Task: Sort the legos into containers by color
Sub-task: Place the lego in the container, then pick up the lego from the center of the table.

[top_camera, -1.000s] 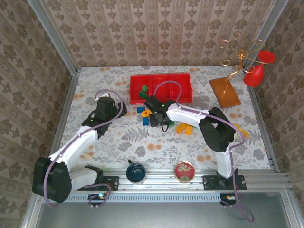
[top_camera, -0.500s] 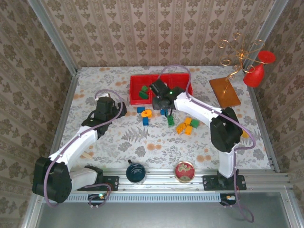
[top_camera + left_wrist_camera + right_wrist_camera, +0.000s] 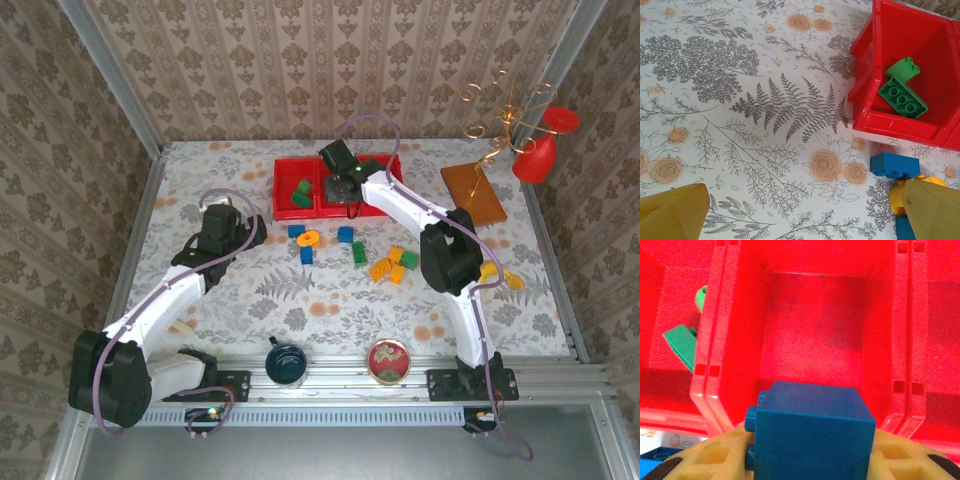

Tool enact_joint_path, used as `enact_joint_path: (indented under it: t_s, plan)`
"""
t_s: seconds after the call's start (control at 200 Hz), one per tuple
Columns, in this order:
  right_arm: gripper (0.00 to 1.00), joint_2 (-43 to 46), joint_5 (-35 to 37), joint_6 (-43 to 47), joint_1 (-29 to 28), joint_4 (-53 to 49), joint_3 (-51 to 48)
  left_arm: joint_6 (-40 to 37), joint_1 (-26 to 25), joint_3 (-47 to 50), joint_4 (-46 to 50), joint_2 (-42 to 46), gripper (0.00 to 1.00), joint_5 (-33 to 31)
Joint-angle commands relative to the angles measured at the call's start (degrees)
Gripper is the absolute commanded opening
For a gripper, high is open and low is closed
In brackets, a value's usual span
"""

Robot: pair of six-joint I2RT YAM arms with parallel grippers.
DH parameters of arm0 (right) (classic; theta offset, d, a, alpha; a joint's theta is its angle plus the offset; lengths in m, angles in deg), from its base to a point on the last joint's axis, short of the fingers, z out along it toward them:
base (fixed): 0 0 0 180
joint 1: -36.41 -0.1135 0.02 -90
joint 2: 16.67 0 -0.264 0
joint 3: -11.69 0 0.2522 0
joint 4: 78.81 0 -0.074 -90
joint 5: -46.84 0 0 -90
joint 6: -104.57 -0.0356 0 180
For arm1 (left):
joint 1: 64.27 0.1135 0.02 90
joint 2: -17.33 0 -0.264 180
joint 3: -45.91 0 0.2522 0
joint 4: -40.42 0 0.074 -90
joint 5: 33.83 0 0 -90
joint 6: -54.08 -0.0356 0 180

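Right gripper [image 3: 341, 183] pinching a blue plastic brick [image 3: 810, 432] over my red plastic tray's [image 3: 810, 315] middle bin, left gripper [image 3: 800, 205] spread; releasing by the near rim might bounce it out.

The top camera looks down from behind the arms; both wrist cameras look down closely, all sharing the red three-compartment plastic tray [image 3: 286, 165].

A blue plastic brick [image 3: 810, 435] is hanging over the red plastic tray's [image 3: 725, 340] middle compartment, two green plastic bricks [image 3: 903, 98] lying in its left.
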Motion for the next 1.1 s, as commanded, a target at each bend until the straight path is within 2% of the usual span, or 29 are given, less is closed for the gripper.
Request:
enact_joint_path:
  t_s: [0.0,0.09,0.28,0.525,0.83,1.095]
  plan:
    - [0.44,-1.7,0.5,1.6,0.2,-2.4,3.5,1.3,0.5,0.5,-0.6,0.6,1.0,0.8]
    - [0.53,-2.0,0.2,1.8,0.1,-2.9,4.3,1.2,0.5,0.5,-0.6,0.6,1.0,0.8]
    - [0.61,-0.2,0.1,1.8,0.2,-3.7,3.9,1.2,0.5,0.5,-0.6,0.7,1.0,0.9]
    - [0.62,5.9,0.3,-0.3,-0.7,-4.4,-1.2,1.0,0.5,0.6,-0.7,1.1,1.0,1.2]
    - [0.62,15.7,-1.3,-5.9,-2.9,-1.7,-17.7,0.8,0.5,0.9,-1.3,1.0,1.0,1.5]
    - [0.69,17.0,-3.3,-9.8,-4.2,0.0,-26.5,0.9,0.7,0.8,-1.3,0.9,1.0,1.4]
